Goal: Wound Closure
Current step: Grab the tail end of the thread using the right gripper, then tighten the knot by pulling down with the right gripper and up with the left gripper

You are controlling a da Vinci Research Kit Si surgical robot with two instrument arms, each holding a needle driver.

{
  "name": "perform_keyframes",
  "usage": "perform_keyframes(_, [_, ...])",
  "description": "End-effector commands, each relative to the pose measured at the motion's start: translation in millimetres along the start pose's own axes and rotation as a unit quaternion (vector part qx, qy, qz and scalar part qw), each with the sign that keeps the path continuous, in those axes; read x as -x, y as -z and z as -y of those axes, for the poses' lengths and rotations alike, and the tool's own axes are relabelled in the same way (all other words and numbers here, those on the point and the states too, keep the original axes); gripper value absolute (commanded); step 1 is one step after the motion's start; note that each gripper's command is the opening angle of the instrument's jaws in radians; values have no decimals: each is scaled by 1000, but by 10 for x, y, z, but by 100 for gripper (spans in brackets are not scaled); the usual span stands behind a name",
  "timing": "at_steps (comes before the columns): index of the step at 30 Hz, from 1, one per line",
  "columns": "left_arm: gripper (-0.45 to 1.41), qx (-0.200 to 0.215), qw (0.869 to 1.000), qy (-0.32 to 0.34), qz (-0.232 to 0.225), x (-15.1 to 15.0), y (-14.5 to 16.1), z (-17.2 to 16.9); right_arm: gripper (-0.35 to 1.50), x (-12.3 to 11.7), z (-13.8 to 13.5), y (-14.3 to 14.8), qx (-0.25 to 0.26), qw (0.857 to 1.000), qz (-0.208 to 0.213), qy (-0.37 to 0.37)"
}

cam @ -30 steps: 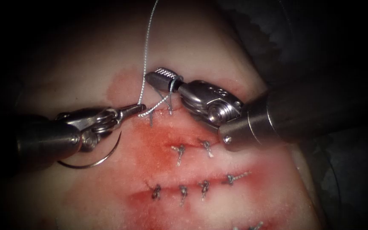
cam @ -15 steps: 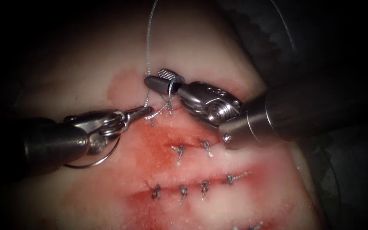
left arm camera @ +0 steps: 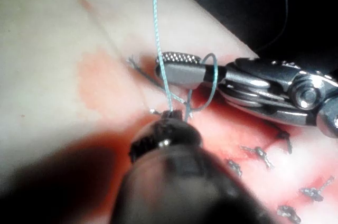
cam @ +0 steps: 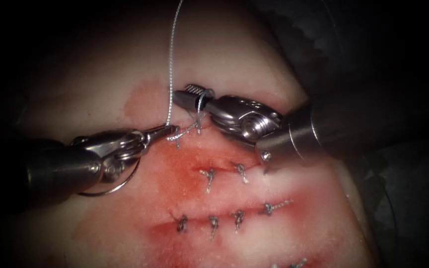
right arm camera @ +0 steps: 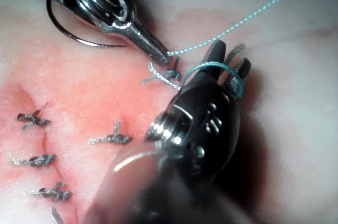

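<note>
Here, left tool point(cam: 167, 130): jaws closed on the thread point(cam: 170, 64) right at the newest stitch point(cam: 187, 130), its tip touching the tissue point(cam: 100, 59) there.
Right tool point(cam: 187, 96): jaws parted a little, nothing clamped between them, a loop of thread wound around them just above the newest stitch.
Needle point(cam: 125, 181): free of the tissue, lying behind the left tool's wrist, well left of the newest stitch; no jaw grips it.
Right wrist view: shows the needle's point(right arm camera: 74, 36) arc beside the left tool point(right arm camera: 158, 55), and the loop on the right tool point(right arm camera: 228, 61).
Left wrist view: shows the thread point(left arm camera: 157, 28) rising straight from the left tool's tip past the right tool point(left arm camera: 177, 68); the left tool's own tip point(left arm camera: 168, 115) is dark and hard to read.
Hidden: part of the needle's curve lies behind the left shaft.
Pose: both shafts lie low, their tips a little apart near the newest stitch.
Older stitches point(cam: 224, 218): rows below it, amid red fluid point(cam: 184, 164).
</note>
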Motion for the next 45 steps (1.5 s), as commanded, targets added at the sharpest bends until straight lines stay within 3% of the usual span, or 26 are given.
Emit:
perform_keyframes(1, [-45, -2, 1000, -2, 2, 2, -9, 4, 17, -1, -6, -10, -4, 1000, -6, 1])
perform_keyframes(4, [-45, -3, 1000, -1, 3, 3, -8, 4, 26, -1, -8, -11, -14, 1000, -22, 6])
perform_keyframes(9, [-45, -2, 1000, -1, 3, 3, -8, 4, 73, -6, -6, -11, -30, 998, -41, 21])
perform_keyframes(11, [-45, -2, 1000, -1, 4, 3, -7, 4, 74, -9, -5, -11, -33, 998, -42, 22])
perform_keyframes(13, [-45, -3, 1000, -3, 3, 3, -7, 4, 58, -13, -5, -12, -41, 997, -55, 26])
perform_keyframes(14, [-45, -3, 1000, -3, 3, 3, -7, 4, 58, -13, -5, -12, -41, 997, -55, 26])
perform_keyframes(15, [-45, -3, 1000, -3, 2, 3, -7, 4, 39, -15, -5, -13, -46, 997, -61, 31])
perform_keyframes(16, [-45, -3, 1000, -3, 2, 3, -7, 4, 39, -15, -5, -13, -46, 997, -61, 31])
perform_keyframes(19, [-45, -3, 1000, -3, 2, 3, -7, 4, 7, -20, -6, -17, -52, 996, -70, 33])
perform_keyframes(20, [-45, -4, 1000, -3, 1, 3, -7, 5, -35, -25, -8, -20, -60, 994, -77, 45])
perform_keyframes(28, [-45, -4, 1000, -5, 1, 3, -7, 5, -35, -19, -9, -18, -59, 992, -83, 72])
perform_keyframes(31, [-45, -1, 1000, -21, 4, 10, -11, 0, -35, -12, -7, -6, -32, 996, -43, 64])
perform_keyframes(38, [-45, 32, 998, -56, 17, 53, -51, -17, -35, -16, 0, 33, 19, 998, -4, 60])
perform_keyframes(45, [-45, 33, 996, -68, 39, 97, -90, -22, -35, -32, 4, 40, 58, 996, -16, 67])
